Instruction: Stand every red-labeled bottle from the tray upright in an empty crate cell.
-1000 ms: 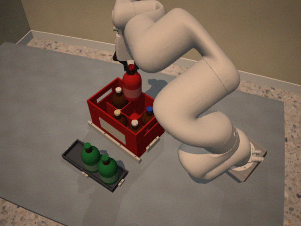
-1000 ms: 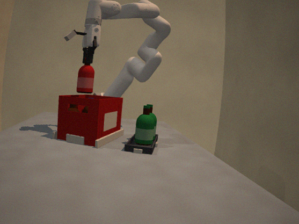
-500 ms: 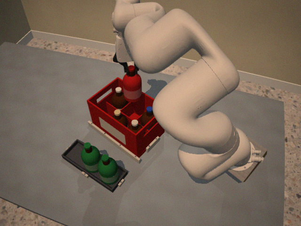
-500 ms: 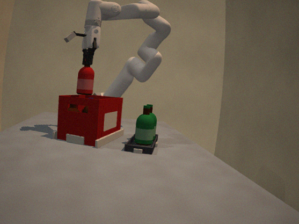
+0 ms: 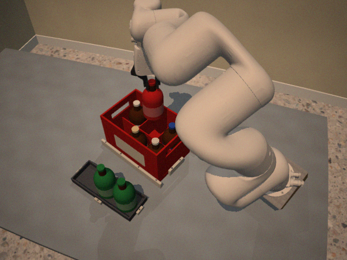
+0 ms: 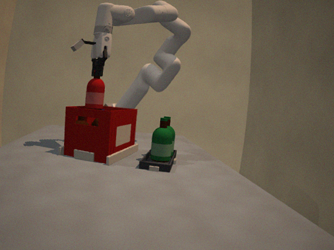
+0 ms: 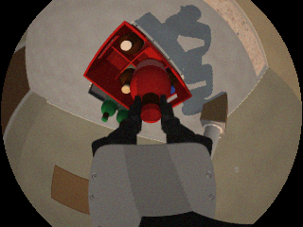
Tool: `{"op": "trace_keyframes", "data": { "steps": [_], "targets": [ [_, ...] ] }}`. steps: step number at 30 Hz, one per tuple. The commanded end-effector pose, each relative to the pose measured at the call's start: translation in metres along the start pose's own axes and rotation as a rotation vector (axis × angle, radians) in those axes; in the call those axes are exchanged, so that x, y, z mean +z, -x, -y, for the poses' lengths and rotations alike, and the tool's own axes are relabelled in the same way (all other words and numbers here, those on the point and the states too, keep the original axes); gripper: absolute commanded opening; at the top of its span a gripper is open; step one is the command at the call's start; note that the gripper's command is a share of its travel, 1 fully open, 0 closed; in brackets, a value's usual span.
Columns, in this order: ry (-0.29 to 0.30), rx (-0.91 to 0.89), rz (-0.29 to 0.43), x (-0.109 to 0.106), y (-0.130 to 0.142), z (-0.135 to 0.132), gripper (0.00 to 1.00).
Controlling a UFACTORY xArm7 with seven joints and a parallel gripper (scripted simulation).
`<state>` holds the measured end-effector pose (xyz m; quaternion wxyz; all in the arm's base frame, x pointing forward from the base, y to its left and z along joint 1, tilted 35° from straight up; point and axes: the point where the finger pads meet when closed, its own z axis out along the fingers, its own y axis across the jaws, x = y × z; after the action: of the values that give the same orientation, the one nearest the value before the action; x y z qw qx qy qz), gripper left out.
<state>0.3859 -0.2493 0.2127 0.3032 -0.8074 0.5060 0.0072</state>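
My gripper is shut on the neck of a red bottle and holds it upright, its base dipping just inside the top of the red crate. The same shows in the exterior view, with the gripper, the bottle and the crate. In the wrist view the fingers clamp the red cap above the crate. Several brown bottles with white, cream and blue caps stand in the crate's cells; one is next to the red bottle.
A dark tray in front of the crate holds two upright green bottles. The tray also shows in the exterior view. The arm's base stands at the right of the grey table.
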Motion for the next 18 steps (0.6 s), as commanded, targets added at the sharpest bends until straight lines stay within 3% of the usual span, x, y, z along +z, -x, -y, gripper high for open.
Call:
{"op": "trace_keyframes", "data": {
  "steps": [1, 18],
  "targets": [
    [-0.002, 0.0, -0.006, 0.0, -0.001, 0.0, 0.0],
    [-0.002, 0.0, -0.006, 0.013, -0.002, 0.0, 0.0]
  ]
}}
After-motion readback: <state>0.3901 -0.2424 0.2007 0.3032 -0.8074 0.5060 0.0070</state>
